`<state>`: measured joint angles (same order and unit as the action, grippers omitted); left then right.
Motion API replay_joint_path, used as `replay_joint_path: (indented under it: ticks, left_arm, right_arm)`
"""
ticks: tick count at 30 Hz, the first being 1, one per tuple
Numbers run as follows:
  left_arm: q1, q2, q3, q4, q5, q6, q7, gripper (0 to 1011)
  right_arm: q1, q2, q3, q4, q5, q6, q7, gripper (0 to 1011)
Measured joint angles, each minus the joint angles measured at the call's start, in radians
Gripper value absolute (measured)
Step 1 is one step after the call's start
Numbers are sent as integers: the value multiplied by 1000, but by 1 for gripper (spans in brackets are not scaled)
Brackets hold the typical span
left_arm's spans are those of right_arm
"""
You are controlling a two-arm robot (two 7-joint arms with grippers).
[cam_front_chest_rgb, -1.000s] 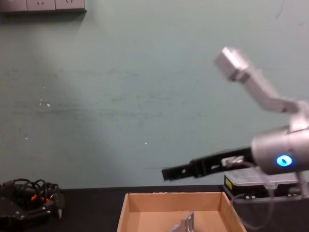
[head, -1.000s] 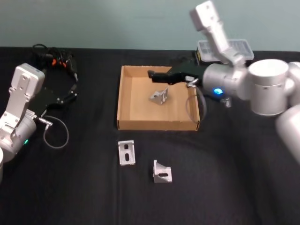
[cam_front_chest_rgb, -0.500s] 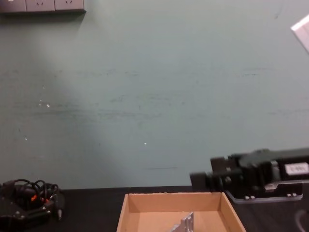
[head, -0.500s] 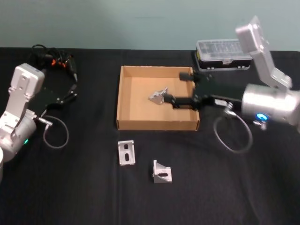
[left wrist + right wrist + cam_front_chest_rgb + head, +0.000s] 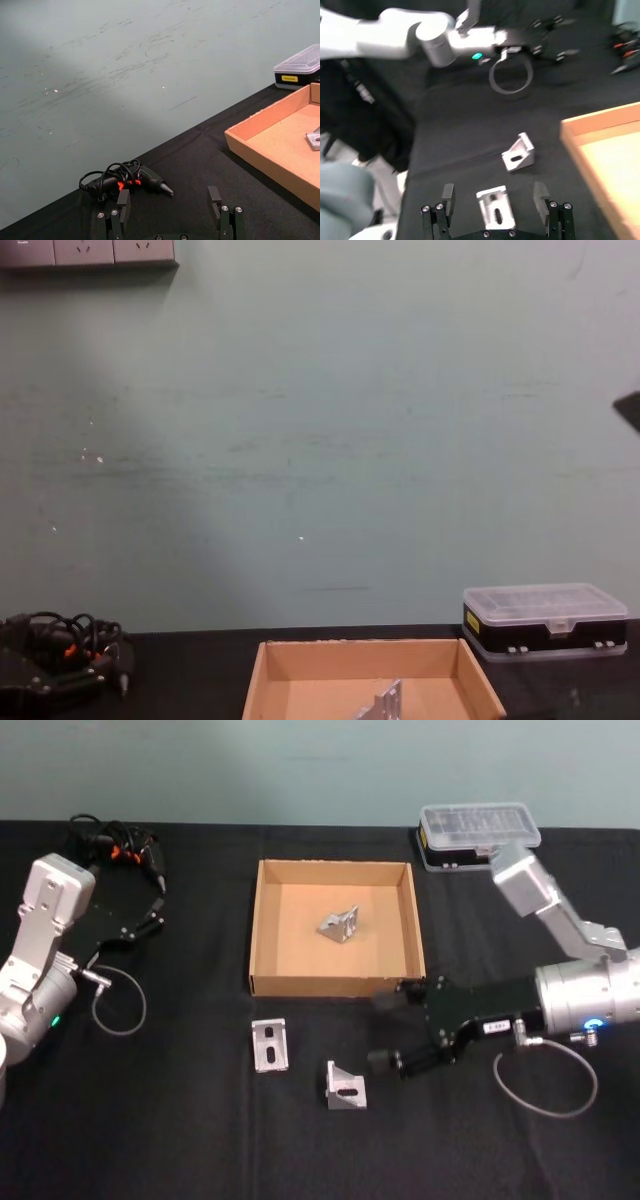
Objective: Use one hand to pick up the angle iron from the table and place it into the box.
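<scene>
The tan cardboard box (image 5: 266, 935) stands mid-table with one angle iron (image 5: 340, 925) lying inside it; the chest view shows the box (image 5: 300, 672) and that angle iron (image 5: 386, 703) too. On the black table (image 5: 200, 1120) in front of the box lie two more angle irons, one flat (image 5: 269, 1045) and one gusseted (image 5: 345, 1086). My right gripper (image 5: 380, 1032) hovers open just right of them, holding nothing. In the right wrist view its fingers (image 5: 448, 195) frame one angle iron (image 5: 495, 209), with another (image 5: 518, 153) farther off. My left gripper (image 5: 150, 915) is parked open at the far left.
A black case with a clear lid (image 5: 478, 835) sits behind the box's right corner. A corded hot glue gun lies at the back left, also seen in the left wrist view (image 5: 140, 177). Grey cable loops hang by each arm (image 5: 120, 1005).
My right arm swung from above the box, back over its right wall, and out over the table in front of it. The angle iron in the box stayed put. The left arm is still.
</scene>
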<state>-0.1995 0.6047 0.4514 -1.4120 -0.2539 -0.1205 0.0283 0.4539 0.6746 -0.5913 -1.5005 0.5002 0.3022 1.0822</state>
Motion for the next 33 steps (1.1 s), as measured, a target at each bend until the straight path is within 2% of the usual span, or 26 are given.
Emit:
replay_joint_path:
  ticks: [1,5,11,16,33]
  left_arm:
    - [0,0,0,0,0,0,0,1000]
    - [0,0,0,0,0,0,0,1000]
    - [0,0,0,0,0,0,0,1000]
    - [0,0,0,0,0,0,0,1000]
    - [0,0,0,0,0,0,0,1000]
  right_arm:
    - [17,1,-24,10,-10,-1,25,1004]
    - [53,-8,-79,33,-41,-12,63,1004]
    - [79,-27,-137,49,-93,-47,61,1004]
    - [83,-41,-160,54,-116,-66,24,1004]
    - [90,-81,-228,100,-150,-85,-83,1004]
